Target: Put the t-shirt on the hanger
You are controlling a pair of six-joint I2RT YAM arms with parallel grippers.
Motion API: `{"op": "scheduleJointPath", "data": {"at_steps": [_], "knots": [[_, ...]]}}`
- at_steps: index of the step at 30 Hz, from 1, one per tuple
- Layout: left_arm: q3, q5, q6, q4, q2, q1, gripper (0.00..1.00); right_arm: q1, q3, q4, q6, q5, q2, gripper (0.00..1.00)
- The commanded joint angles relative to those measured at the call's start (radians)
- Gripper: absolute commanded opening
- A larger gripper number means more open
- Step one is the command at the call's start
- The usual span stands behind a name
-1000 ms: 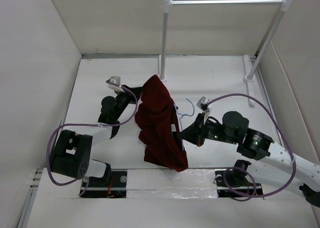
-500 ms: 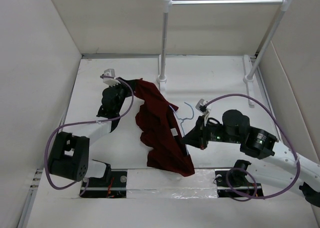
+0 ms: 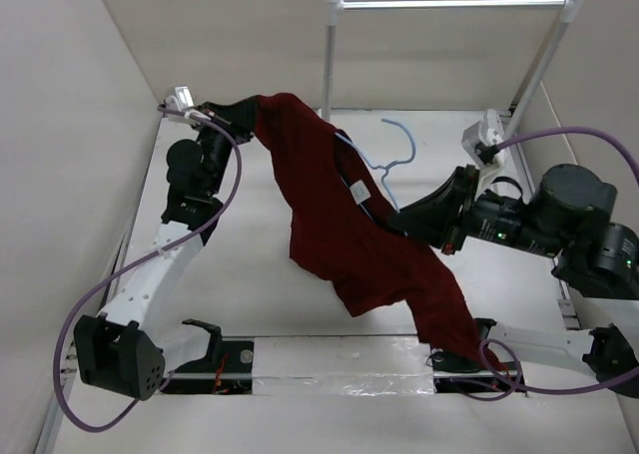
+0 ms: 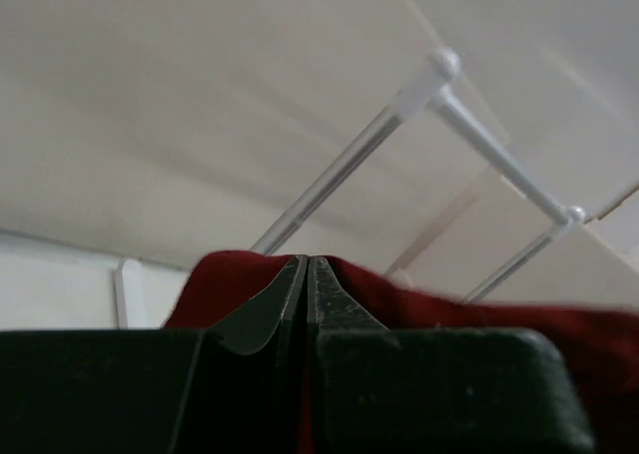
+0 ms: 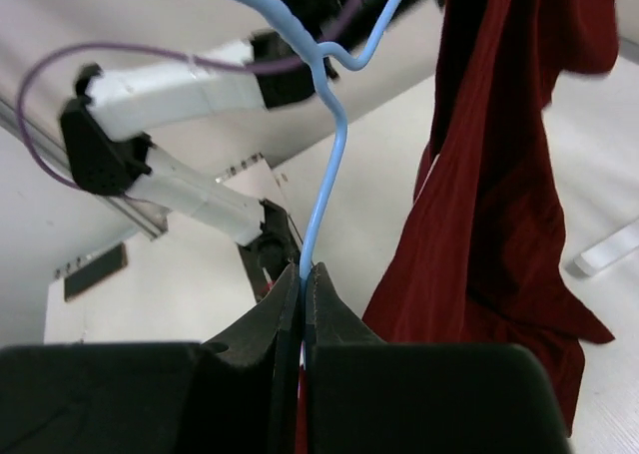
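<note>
The left gripper (image 4: 305, 264) has its claw pressed shut, pinching one end of the t-shirt (image 3: 339, 215). The left arm reaches up tall over the far left corner of the table (image 3: 250, 304), so the red cloth hangs in the air and opens out. From there the t-shirt slopes down across the middle, and its low end droops by the near edge on the right. The right gripper (image 5: 303, 271) has its claw squeezed tight on the thin blue wire of the hanger (image 5: 327, 190). The right arm bends in from the right edge and holds the hanger partly inside the shirt's neck, hook pointing toward the white rack (image 3: 449, 3). I think the hanger is there to slide further inside the shirt.
</note>
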Motion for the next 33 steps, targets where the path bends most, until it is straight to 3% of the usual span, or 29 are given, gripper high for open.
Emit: {"op": "scheduleJointPath", "data": {"at_steps": [1, 4, 9, 13, 14, 17, 19, 21, 24, 28, 31, 33], "knots": [[0.066, -0.023, 0.054, -0.121, -0.028, 0.002, 0.00, 0.004, -0.102, 0.009, -0.048, 0.000, 0.017, 0.00], [0.027, -0.066, 0.054, -0.125, -0.030, 0.002, 0.00, -0.005, -0.045, 0.011, -0.048, 0.021, -0.029, 0.00], [-0.010, 0.017, 0.043, -0.072, -0.008, 0.002, 0.00, -0.005, 0.127, -0.077, -0.066, 0.096, -0.025, 0.00], [-0.067, -0.023, 0.081, -0.058, -0.037, -0.045, 0.00, -0.018, 0.008, -0.044, -0.052, 0.161, -0.062, 0.00], [-0.095, -0.001, 0.083, -0.056, -0.043, -0.045, 0.09, -0.028, -0.022, -0.032, -0.049, 0.165, -0.068, 0.00], [-0.194, 0.077, 0.060, -0.020, -0.102, -0.045, 0.25, -0.107, -0.131, 0.003, -0.045, 0.165, -0.102, 0.00], [-0.253, 0.137, 0.016, 0.011, -0.171, -0.045, 0.28, -0.164, -0.179, 0.008, -0.051, 0.165, -0.115, 0.00], [-0.337, 0.206, -0.011, 0.046, -0.244, -0.045, 0.26, -0.250, -0.194, 0.005, -0.078, 0.211, -0.108, 0.00], [-0.402, 0.237, -0.015, 0.027, -0.347, -0.045, 0.14, -0.400, -0.211, 0.023, -0.124, 0.262, -0.059, 0.00], [-0.429, 0.241, 0.017, -0.044, -0.445, -0.067, 0.00, -0.641, -0.201, 0.112, -0.150, 0.135, 0.022, 0.00], [-0.440, 0.171, 0.067, -0.096, -0.484, -0.165, 0.00, -0.780, -0.150, 0.161, -0.132, 0.064, 0.091, 0.00], [-0.446, 0.058, 0.127, -0.133, -0.470, -0.292, 0.00, -0.821, -0.094, 0.183, -0.115, 0.061, 0.125, 0.00]]}}
